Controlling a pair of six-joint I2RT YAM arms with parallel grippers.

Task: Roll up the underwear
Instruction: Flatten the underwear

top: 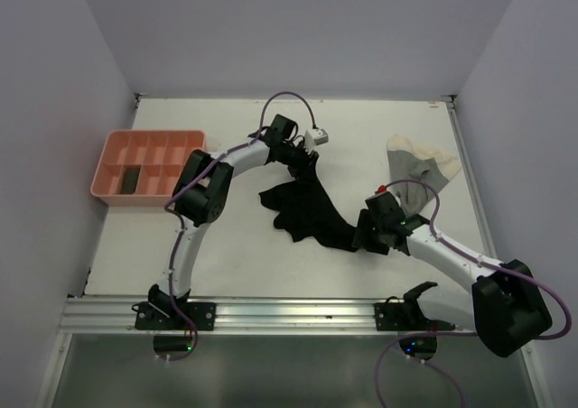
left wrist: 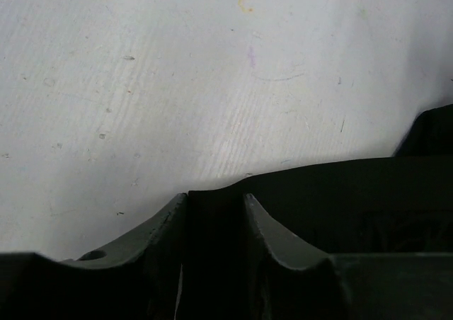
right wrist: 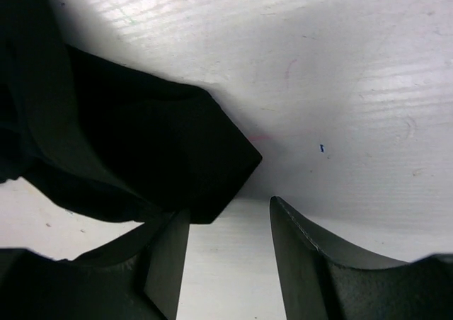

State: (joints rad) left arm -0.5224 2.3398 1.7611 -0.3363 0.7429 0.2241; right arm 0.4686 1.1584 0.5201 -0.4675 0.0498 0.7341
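Top view: black underwear [top: 307, 211] was noted crumpled on the table [top: 235, 264], between the left gripper [top: 305, 162] at its far edge and the right gripper [top: 372, 232] at its near-right end.

Left wrist: cloth lay between the fingers [left wrist: 156, 235]; clamping could not be told.

Right wrist: jaws stood apart, empty, a cloth corner just beside one.

Fabric was judged light, limp and slip-prone; hem corners should be pinched.

table [top: 253, 268] — white | black underwear [top: 312, 214] mid | cream garment [top: 420, 166] right, perhaps crumpled | pink tray [top: 153, 137] left
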